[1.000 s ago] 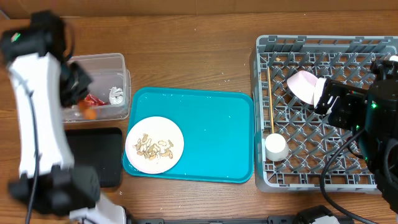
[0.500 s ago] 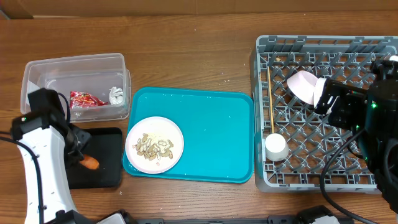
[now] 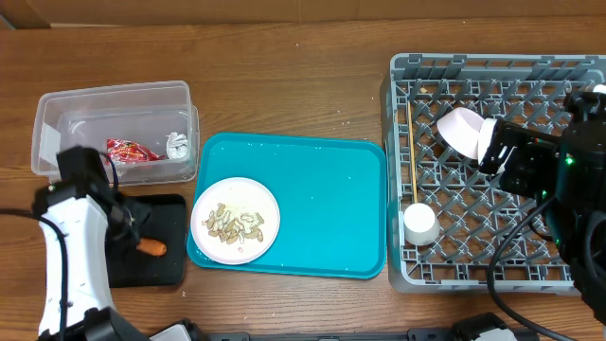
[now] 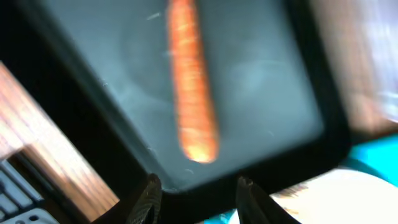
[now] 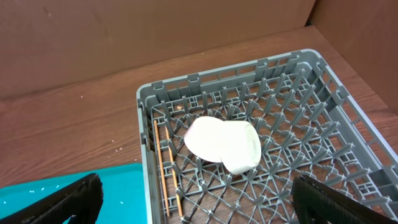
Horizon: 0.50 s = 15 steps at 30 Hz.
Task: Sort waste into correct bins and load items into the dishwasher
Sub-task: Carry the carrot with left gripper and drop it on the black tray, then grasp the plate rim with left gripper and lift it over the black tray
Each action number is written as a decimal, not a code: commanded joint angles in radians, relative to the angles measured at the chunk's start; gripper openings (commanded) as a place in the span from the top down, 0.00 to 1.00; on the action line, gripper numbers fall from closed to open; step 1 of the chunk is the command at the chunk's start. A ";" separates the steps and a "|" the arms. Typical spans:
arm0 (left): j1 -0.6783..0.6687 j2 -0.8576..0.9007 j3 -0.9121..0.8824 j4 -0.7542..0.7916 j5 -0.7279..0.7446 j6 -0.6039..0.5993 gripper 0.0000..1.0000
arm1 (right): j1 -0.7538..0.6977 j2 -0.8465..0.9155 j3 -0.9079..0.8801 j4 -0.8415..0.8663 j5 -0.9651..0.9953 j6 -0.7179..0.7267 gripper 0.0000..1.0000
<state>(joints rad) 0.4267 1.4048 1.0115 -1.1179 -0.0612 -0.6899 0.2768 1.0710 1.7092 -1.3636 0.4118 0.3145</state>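
Orange carrot (image 3: pixel 151 248) is seen lying flat on the black tray (image 3: pixel 170 213), right of its middle. In the left wrist view (blurred) the left jaws are parted near the carrot's end, with nothing gripped between them. Clear tub (image 3: pixel 57 114) is set on the counter (image 3: pixel 284 76) just behind the black tray; the red wrapper (image 3: pixel 128 150) and white tissue (image 3: pixel 177 144) are contained in it. Teal tray (image 3: pixel 322 189) is placed beside the black tray, and the white plate (image 3: pixel 256 197) with food scraps (image 3: pixel 232 224) is carried on its left part. Grey dish rack (image 3: pixel 473 64) is positioned at the right. Pinkish-white bowls (image 5: pixel 221 144) are tipped on their sides inside it, chopsticks (image 5: pixel 159 163) are laid along its left wall, and a white cup (image 3: pixel 419 224) is seated at its front left. Right jaws are spread wide above the rack, empty.
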 commanded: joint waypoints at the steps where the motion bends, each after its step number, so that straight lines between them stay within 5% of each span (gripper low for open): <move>1: -0.104 -0.015 0.144 -0.035 0.092 0.164 0.58 | 0.003 -0.002 0.009 0.003 0.014 0.008 0.00; 6: -0.446 -0.023 0.181 -0.003 0.061 0.262 0.53 | 0.003 -0.002 0.009 0.003 0.014 0.008 0.00; 11: -0.822 0.049 0.180 0.055 -0.126 0.246 0.43 | 0.003 -0.002 0.009 0.003 0.014 0.008 0.00; 15: -1.032 0.187 0.180 0.124 -0.219 0.240 0.44 | 0.003 -0.002 0.009 0.003 0.014 0.008 0.00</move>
<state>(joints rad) -0.5045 1.4975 1.1847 -1.0145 -0.1532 -0.4667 0.2764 1.0710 1.7092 -1.3628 0.4114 0.3145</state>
